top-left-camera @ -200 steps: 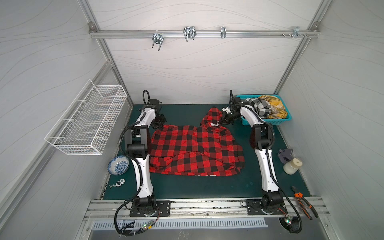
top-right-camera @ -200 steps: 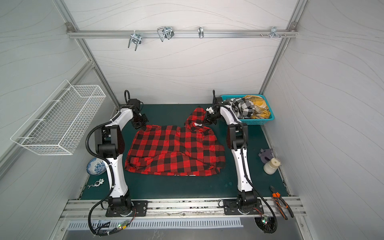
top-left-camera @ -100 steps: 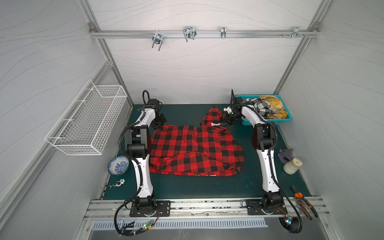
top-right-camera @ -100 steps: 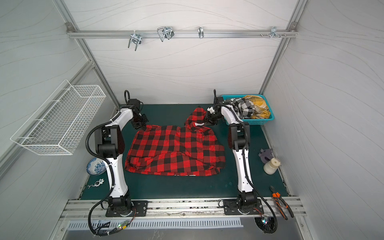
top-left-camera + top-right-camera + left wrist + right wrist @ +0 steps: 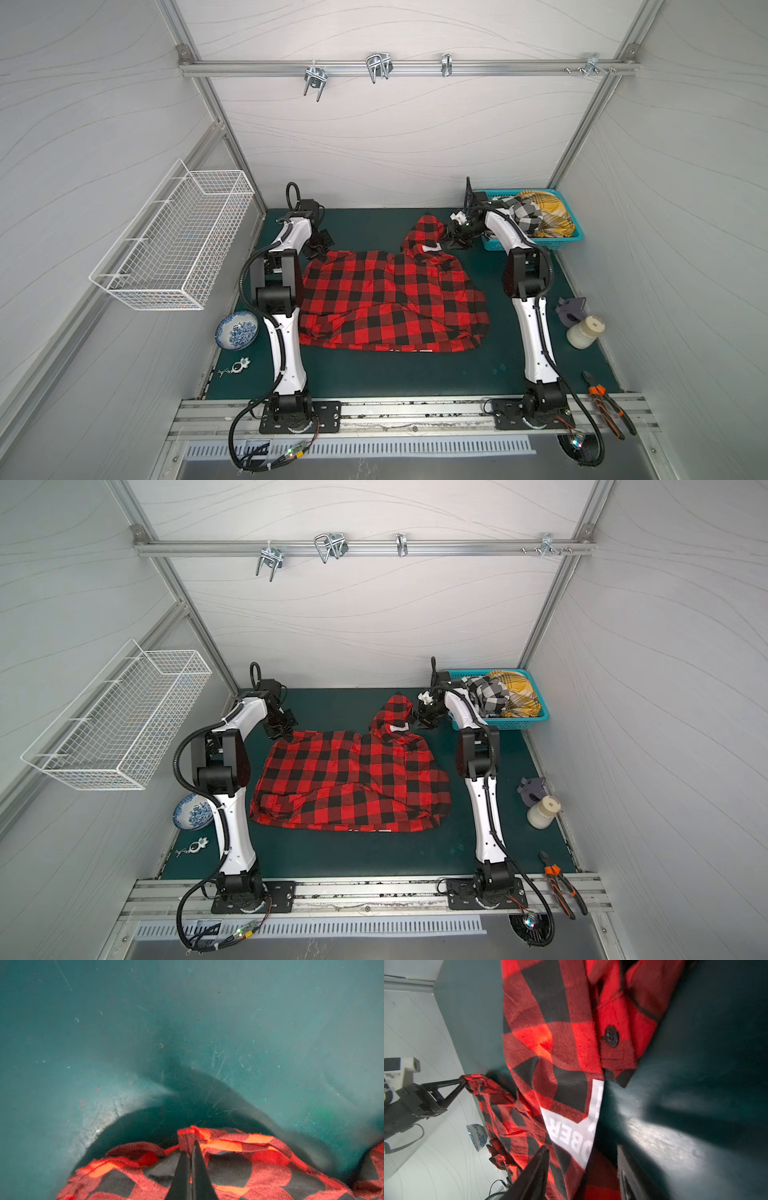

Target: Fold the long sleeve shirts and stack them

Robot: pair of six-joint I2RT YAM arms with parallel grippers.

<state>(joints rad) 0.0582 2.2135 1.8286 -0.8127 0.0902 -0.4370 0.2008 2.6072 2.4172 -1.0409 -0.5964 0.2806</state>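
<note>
Now the red-and-black shirt (image 5: pixel 386 299) lies spread on the green mat (image 5: pixel 395 378), its far corner clamped in the left gripper (image 5: pixel 190 1145); the right gripper (image 5: pixel 581 1149) straddles the cloth near the white lettering (image 5: pixel 571 1132), jaws apart. Probably best to close deep on that edge, then pull taut evenly
</note>
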